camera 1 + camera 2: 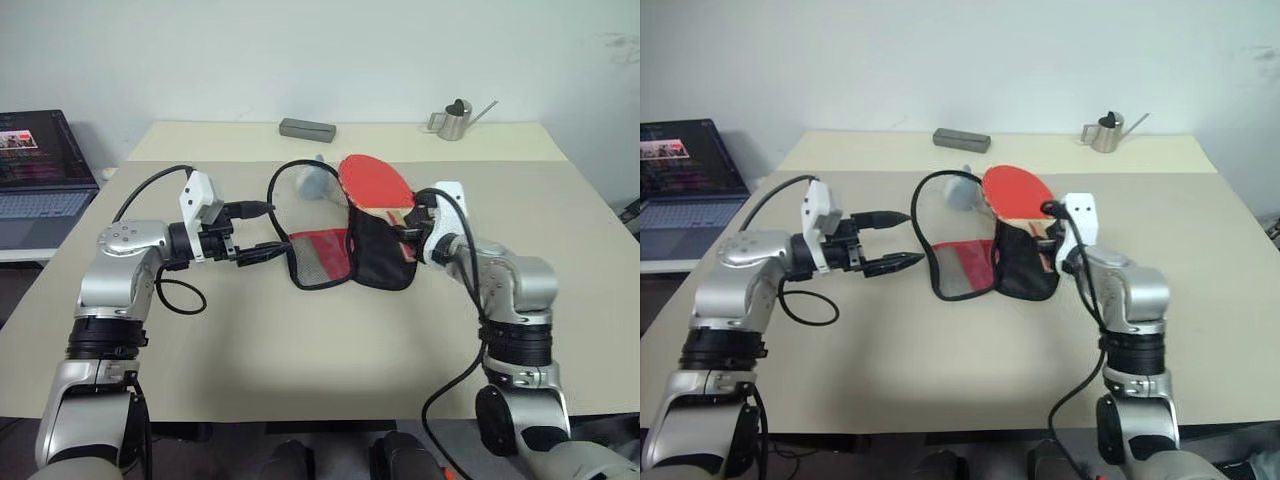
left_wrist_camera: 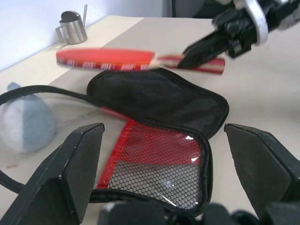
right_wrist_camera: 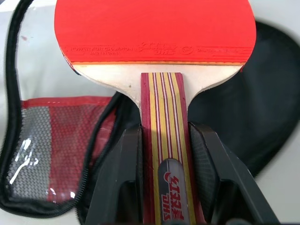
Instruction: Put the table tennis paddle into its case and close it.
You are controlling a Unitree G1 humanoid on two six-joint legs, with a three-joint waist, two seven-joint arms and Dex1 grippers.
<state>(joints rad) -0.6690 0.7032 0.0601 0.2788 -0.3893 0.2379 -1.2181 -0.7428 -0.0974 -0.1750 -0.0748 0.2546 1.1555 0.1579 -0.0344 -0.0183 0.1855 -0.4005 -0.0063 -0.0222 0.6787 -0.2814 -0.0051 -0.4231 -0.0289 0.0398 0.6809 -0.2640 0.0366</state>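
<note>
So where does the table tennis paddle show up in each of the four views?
Left eye view: table tennis paddle above the open case, centre.
Right eye view: centre, above the case.
Left wrist view: edge-on across the top, handle in the right gripper.
Right wrist view: face fills the top, handle between the jaws.
Shared landmark: the case's mesh panel.

Even, soft indoor light; faint shadows; left wrist view slightly blurred.

Head stereo pair looks forward and down over my arms onto worktop (image 1: pixel 300 350), far wall behind. Left wrist camera sits low, close, facing across open case (image 2: pixel 159 108) toward right pincer (image 2: pixel 197 51). Right wrist camera looks along paddle (image 3: pixel 159 42), very near. All share case.
</note>
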